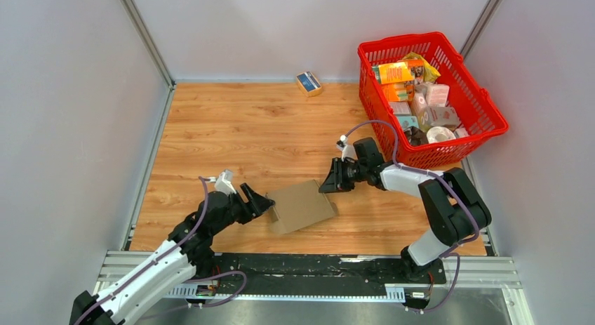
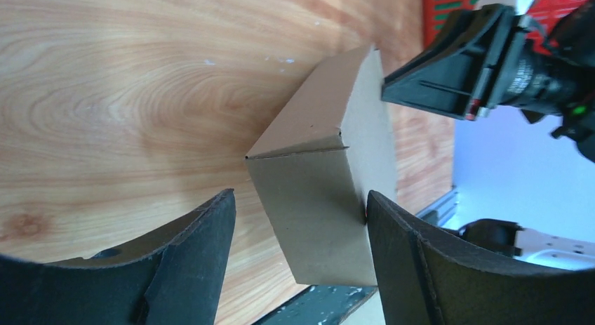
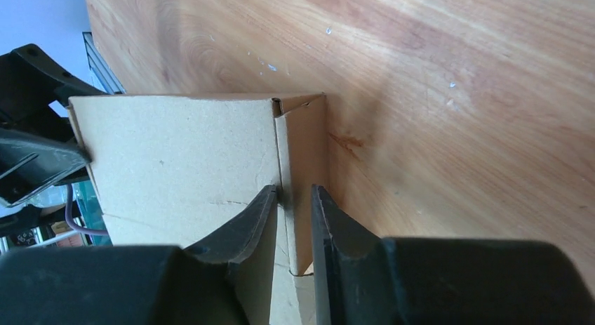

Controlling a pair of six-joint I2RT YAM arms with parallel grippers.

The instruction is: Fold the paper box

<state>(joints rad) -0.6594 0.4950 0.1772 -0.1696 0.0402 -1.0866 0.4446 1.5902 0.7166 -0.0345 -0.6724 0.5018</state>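
The paper box (image 1: 302, 206) is plain brown cardboard and lies partly folded on the wooden table near its front edge. My left gripper (image 1: 266, 202) is open at the box's left end. In the left wrist view the box (image 2: 330, 128) stands between my spread fingers, and the right fingertip (image 2: 379, 220) touches its edge. My right gripper (image 1: 330, 183) is at the box's far right corner. In the right wrist view it (image 3: 295, 189) is slightly open around an upright side flap of the box (image 3: 175, 149). The right gripper also shows in the left wrist view (image 2: 449, 65).
A red basket (image 1: 493, 109) full of colourful packages stands at the back right. A small blue-and-tan box (image 1: 309, 82) lies by the back wall. Grey walls close in both sides, and a metal rail (image 1: 316, 269) runs along the front edge.
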